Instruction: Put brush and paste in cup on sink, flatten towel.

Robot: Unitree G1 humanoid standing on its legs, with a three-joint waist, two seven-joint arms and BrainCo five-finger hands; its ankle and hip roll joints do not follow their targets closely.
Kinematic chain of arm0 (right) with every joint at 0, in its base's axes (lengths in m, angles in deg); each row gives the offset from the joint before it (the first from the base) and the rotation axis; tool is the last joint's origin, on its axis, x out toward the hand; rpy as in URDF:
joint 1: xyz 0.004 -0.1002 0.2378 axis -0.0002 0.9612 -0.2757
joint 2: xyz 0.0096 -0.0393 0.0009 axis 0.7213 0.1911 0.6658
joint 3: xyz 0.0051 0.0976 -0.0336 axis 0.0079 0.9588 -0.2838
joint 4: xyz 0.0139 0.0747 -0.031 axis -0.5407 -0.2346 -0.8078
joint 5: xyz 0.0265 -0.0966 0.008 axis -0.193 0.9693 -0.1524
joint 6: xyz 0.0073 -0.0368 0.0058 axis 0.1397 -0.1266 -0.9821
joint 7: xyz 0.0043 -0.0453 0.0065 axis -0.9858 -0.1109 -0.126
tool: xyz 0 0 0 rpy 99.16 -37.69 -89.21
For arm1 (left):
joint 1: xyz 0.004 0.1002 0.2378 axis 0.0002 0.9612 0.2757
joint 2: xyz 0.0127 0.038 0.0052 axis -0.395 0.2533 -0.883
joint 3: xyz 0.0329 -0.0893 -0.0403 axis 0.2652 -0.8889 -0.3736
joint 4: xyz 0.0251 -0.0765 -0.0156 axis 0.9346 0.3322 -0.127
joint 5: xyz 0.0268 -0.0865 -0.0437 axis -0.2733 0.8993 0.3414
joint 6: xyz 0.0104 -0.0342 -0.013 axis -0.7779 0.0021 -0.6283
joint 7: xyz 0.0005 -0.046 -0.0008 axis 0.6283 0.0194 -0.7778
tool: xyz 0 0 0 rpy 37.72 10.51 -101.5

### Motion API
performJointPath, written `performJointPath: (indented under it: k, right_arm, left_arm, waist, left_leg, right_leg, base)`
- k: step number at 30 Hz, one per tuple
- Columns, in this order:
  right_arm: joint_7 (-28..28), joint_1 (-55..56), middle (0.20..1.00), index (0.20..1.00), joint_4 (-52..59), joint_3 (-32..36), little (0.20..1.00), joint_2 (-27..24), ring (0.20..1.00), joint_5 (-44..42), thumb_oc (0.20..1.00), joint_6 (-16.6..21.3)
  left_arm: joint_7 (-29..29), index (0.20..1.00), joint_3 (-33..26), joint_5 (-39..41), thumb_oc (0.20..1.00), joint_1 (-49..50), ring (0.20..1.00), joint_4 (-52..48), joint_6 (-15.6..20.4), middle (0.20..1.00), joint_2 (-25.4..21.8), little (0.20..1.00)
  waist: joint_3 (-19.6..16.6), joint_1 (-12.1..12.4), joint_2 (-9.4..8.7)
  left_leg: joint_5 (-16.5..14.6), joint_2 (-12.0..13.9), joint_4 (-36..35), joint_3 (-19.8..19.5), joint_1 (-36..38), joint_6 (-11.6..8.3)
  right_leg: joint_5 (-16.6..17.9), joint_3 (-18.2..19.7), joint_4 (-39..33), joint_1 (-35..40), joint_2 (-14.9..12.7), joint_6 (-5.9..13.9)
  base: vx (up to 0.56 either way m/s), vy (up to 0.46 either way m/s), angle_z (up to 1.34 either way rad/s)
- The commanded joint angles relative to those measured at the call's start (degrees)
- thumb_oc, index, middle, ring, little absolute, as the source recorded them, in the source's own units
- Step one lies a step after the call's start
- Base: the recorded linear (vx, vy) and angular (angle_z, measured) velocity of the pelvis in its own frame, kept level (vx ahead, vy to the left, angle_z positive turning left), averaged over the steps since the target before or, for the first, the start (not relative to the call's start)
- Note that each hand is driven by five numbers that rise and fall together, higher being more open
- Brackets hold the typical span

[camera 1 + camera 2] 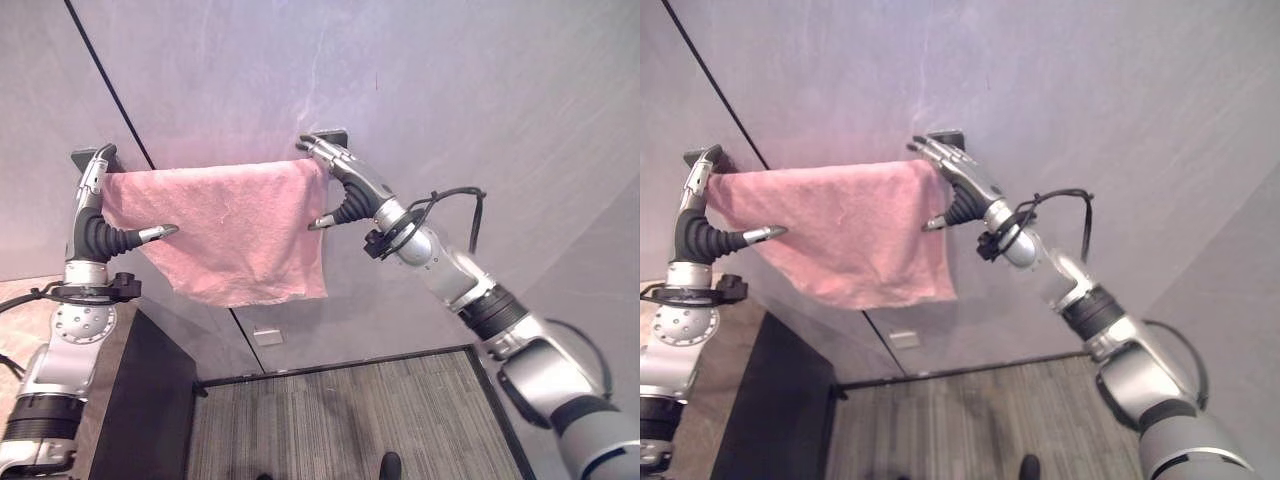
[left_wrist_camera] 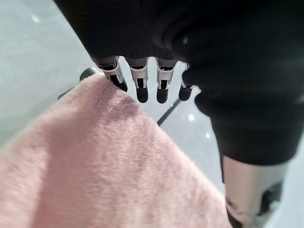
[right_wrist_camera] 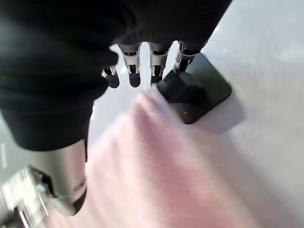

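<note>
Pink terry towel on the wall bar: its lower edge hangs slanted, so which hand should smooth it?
Probably the right hand: the pink terry towel hangs longest below it, at its end of the bar. The left hand sits at the shorter end.

Towel (image 1: 225, 230) hangs over wall rail, spread between two wall brackets: left bracket (image 1: 82, 158) at its left end, right bracket (image 1: 333, 137) at its right end. Left hand (image 1: 95, 215) at towel's left edge, fingers straight up along top corner by left bracket, thumb lying across towel front. Right hand (image 1: 345, 180) at towel's right edge, fingers straight, tips reaching right bracket, thumb beside towel's right border. Cabinet (image 1: 140, 400) below left hand, near left. Carpet floor (image 1: 350, 415) below towel, right of cabinet.
</note>
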Motion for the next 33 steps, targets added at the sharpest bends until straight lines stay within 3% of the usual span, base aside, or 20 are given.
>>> performJointPath:
  k: [1,5,8,14,19,25,33]
  right_arm:
    - [-1.0,0.2,1.000,1.000,-3.8,2.1,1.000,0.5,1.000,-8.0,1.000,-0.8]
    - [-2.1,0.2,1.000,1.000,-4.2,2.5,1.000,1.7,1.000,-9.5,1.000,-1.1]
    - [-2.9,1.0,1.000,1.000,-4.0,3.1,1.000,2.7,1.000,-9.6,1.000,-0.8]
    - [-4.6,1.9,1.000,1.000,-3.3,4.2,1.000,3.4,1.000,-9.3,1.000,-0.4]
    - [-5.3,3.2,1.000,1.000,1.1,5.8,1.000,2.3,1.000,-8.1,1.000,0.4]
    - [-5.5,4.7,1.000,1.000,4.7,7.7,1.000,1.2,1.000,-7.9,1.000,0.9]
    - [-5.3,5.2,1.000,1.000,4.8,8.0,1.000,2.5,1.000,-10.0,1.000,1.1]
  left_arm:
    - [0.0,1.000,0.8,9.1,1.000,2.5,1.000,13.2,-4.6,1.000,1.1,1.000]
    - [-1.7,1.000,-0.3,16.3,1.000,0.3,1.000,13.5,-2.4,1.000,5.3,1.000]
    - [-2.9,1.000,-0.2,16.3,1.000,-0.5,1.000,12.4,-1.5,1.000,6.7,1.000]
    - [-5.1,1.000,-0.7,14.6,1.000,-1.5,1.000,8.7,-0.2,1.000,6.9,1.000]
    - [-6.7,1.000,-4.3,13.2,1.000,-1.5,1.000,0.9,2.1,1.000,5.4,1.000]
    - [-4.8,1.000,-5.8,17.1,1.000,-2.3,1.000,-7.5,4.6,1.000,7.7,1.000]
    - [-1.5,1.000,-1.7,20.0,1.000,-5.9,1.000,-14.4,5.4,1.000,10.3,1.000]
  waist:
    - [5.3,1.0,-3.94]
    - [4.9,1.0,-4.12]
    - [4.6,1.0,-4.13]
    - [4.3,1.0,-3.82]
    - [3.4,1.4,-3.49]
    - [2.6,1.2,-2.94]
    - [1.9,0.6,-2.39]
  left_leg:
    - [-0.6,-3.0,0.4,-2.6,0.1,2.69]
    - [-0.5,-2.9,0.4,-2.7,0.1,2.55]
    - [-0.5,-3.0,0.4,-2.9,0.0,2.55]
    - [-0.6,-3.1,0.4,-3.2,0.1,2.47]
    - [-0.6,-3.2,0.4,-3.5,0.3,2.30]
    - [-0.4,-3.3,0.4,-4.3,0.5,1.95]
    - [-0.6,-3.6,0.4,-4.7,0.9,2.07]
  right_leg:
    - [-2.1,-0.8,0.4,6.2,-5.7,5.16]
    - [-2.0,-1.0,0.4,6.3,-5.8,5.02]
    - [-2.1,-1.2,0.4,6.5,-5.9,5.01]
    - [-2.2,-1.4,0.4,6.8,-6.2,5.09]
    - [-2.6,-2.0,0.4,7.6,-6.4,5.01]
    - [-2.7,-2.9,0.4,8.6,-6.5,4.86]
    - [-2.7,-3.2,0.4,9.4,-7.1,4.79]
  base:
    - [0.00,0.000,0.00]
    - [-0.01,-0.005,0.03]
    - [-0.01,-0.004,0.09]
    - [0.00,0.000,0.01]
    - [0.00,0.000,0.00]
    - [-0.01,-0.005,0.10]
    - [-0.01,0.000,0.03]
